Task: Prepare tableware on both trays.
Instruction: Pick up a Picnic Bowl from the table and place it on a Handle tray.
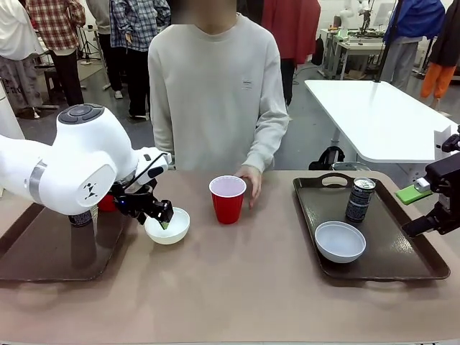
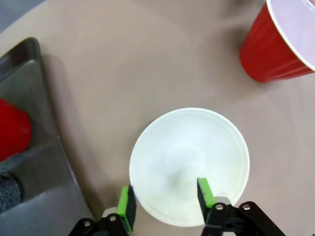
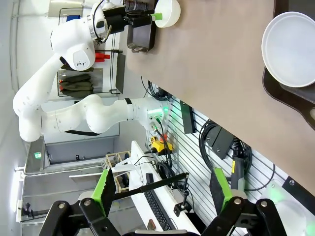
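1. Nearest the front camera, at the left of the frame, the left arm (image 1: 72, 162) reaches in over the table (image 1: 230, 287), its left gripper (image 1: 164, 218) lowered onto the near-left rim of a white bowl (image 1: 171, 228).
2. In the left wrist view this bowl (image 2: 189, 162) sits low in the centre of the frame on the bare tabletop, and the green pads (image 2: 127, 206) straddle its near rim, one outside the wall and one inside; the gripper is still closing on that rim.
3. The left tray (image 1: 43, 248) lies at the lower left of the front view, just left of the bowl; a red cup (image 1: 106, 203) and a dark can (image 1: 81, 218) stand on it, mostly hidden behind the arm.
4. A second red cup (image 1: 228, 199) stands mid-frame on the table, with the person's hand (image 1: 251, 183) touching its right side.
5. The right tray (image 1: 374, 233) lies at the right of the front view, holding a second white bowl (image 1: 340, 241) near its front edge and an upright can (image 1: 359, 199) behind it.
6. The right gripper (image 1: 424, 208) hovers at the right edge beside that tray; the right wrist view shows its fingers (image 3: 219, 189) spread wide apart, released, holding nothing.
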### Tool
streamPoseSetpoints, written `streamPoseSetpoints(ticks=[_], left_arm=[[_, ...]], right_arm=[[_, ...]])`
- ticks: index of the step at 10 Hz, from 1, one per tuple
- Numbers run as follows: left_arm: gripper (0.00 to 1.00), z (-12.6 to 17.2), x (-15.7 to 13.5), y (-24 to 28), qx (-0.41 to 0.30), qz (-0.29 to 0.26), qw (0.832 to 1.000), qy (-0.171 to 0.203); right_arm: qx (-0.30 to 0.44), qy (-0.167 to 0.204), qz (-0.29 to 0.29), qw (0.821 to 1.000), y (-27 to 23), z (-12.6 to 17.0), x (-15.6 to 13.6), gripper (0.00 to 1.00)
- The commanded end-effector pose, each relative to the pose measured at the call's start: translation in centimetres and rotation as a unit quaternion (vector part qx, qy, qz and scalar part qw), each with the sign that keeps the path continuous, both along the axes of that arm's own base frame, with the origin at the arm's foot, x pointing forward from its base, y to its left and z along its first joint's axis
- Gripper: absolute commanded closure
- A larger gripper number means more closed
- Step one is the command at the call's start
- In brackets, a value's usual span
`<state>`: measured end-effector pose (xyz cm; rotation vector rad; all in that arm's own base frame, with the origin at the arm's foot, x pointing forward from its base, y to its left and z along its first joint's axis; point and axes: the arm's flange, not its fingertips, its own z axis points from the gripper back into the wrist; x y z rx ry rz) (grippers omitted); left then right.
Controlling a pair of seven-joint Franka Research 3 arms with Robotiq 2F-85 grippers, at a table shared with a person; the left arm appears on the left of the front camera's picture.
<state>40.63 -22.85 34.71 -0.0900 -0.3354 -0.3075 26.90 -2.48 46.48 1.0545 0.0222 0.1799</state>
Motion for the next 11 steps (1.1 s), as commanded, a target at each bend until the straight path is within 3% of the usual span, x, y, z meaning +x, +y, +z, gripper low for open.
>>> streamPoseSetpoints(ticks=[1, 9, 10, 11], left_arm=[[1.0, -0.6, 0.4, -1.3, 0.001, 0.025, 1.0, -0.007], [1.0, -0.1, -0.6, -0.8, 0.014, 0.031, 0.999, -0.008], [1.0, 1.4, -3.1, 0.4, 0.015, 0.005, 1.0, 0.023], [1.0, 4.2, -7.6, 3.3, 0.012, -0.037, 0.998, 0.041]], right_arm=[[0.018, -0.007, 0.004, 1.0, 0.2, -0.2, -0.1, 0.0], [0.018, -0.007, 0.004, 1.0, 0.2, -0.2, -0.1, 0.0], [0.018, -0.007, 0.004, 1.0, 0.2, -0.2, -0.1, 0.0], [0.018, -0.007, 0.004, 1.0, 0.2, -0.2, -0.1, 0.0]])
